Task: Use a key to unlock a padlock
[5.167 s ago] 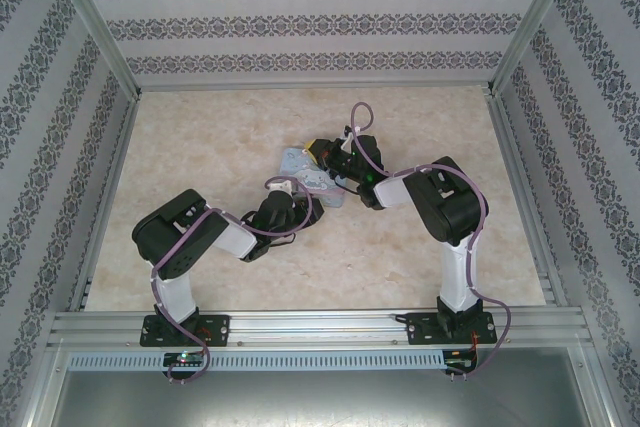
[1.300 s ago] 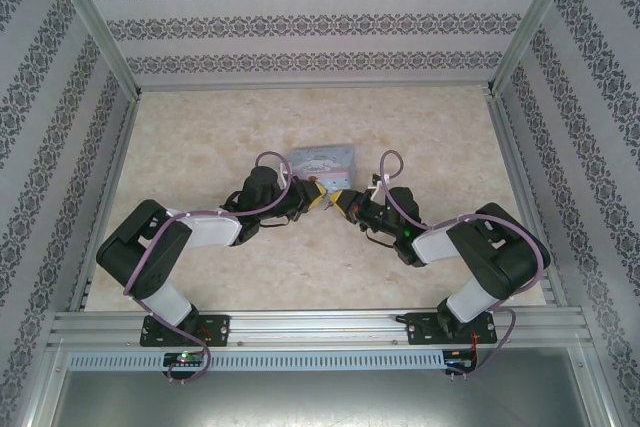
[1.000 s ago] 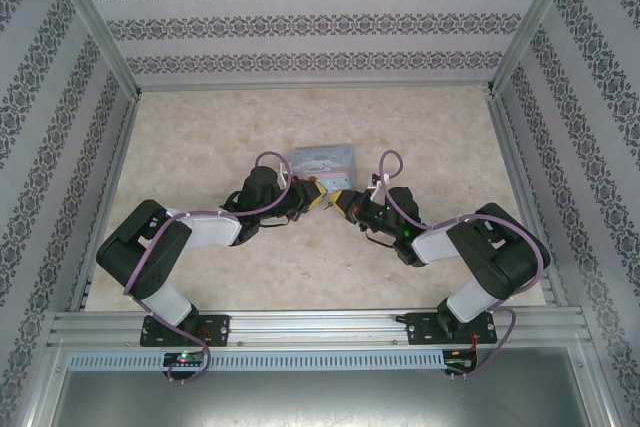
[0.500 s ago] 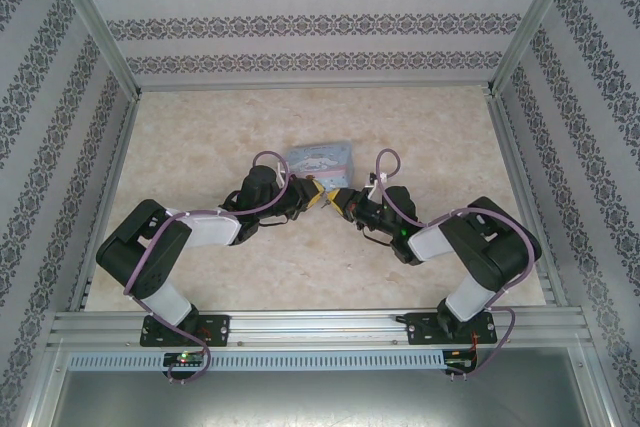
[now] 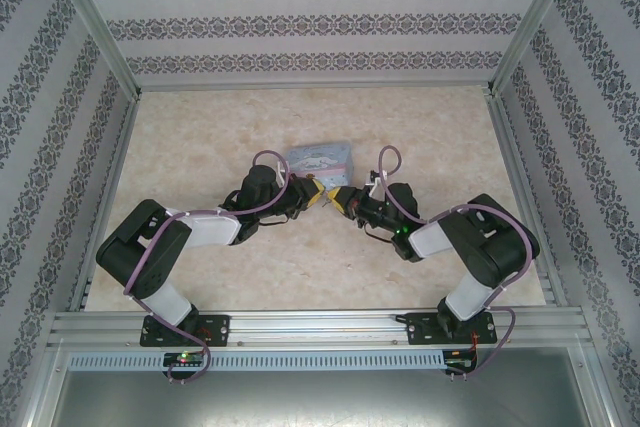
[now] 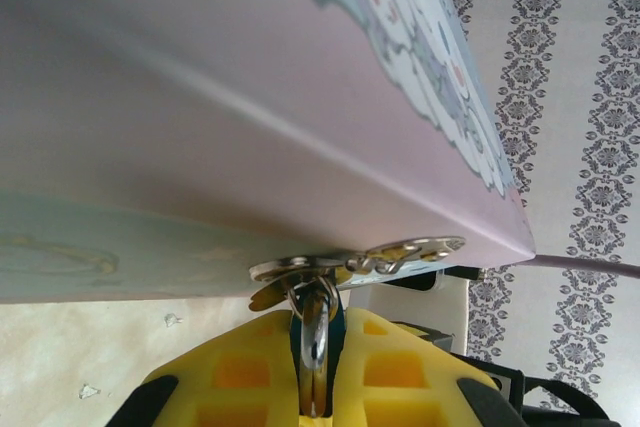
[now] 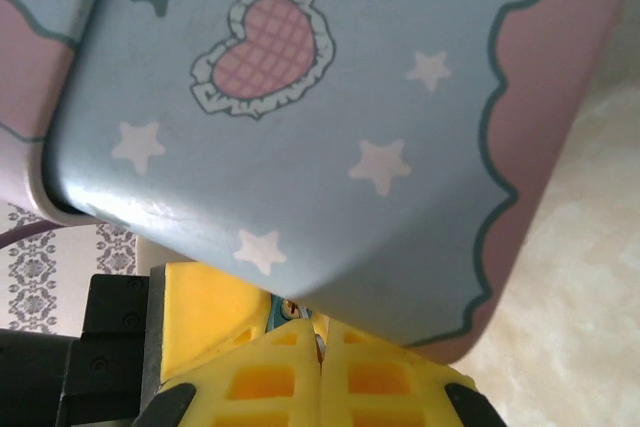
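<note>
In the left wrist view my left gripper [image 6: 313, 339] has its yellow fingers [image 6: 235, 367] shut on the padlock [image 6: 314, 332]. Its thin metal shackle and a sliver of teal body show between the pads. The shackle hangs from the metal hasp [image 6: 350, 263] of the pastel tin box [image 6: 200, 117]. In the right wrist view my right gripper [image 7: 320, 339] is shut on the key [image 7: 319, 345], a thin silvery edge between its pads. The key's tip points at the teal padlock [image 7: 283, 313] under the box corner. From above, both grippers [image 5: 316, 195] [image 5: 341, 200] meet just below the box.
The tin box [image 5: 319, 158] is printed with stars and a heart and sits mid-table. It is tilted up on the side toward the grippers. Metal frame rails [image 5: 300, 325] and patterned walls close in the marble-look table [image 5: 200, 127]. Purple cables loop over both wrists.
The box has tipped and shifted slightly away from the arms. My right arm's elbow has swung a little left, and its gripper has edged toward the left one. Both stay shut.
</note>
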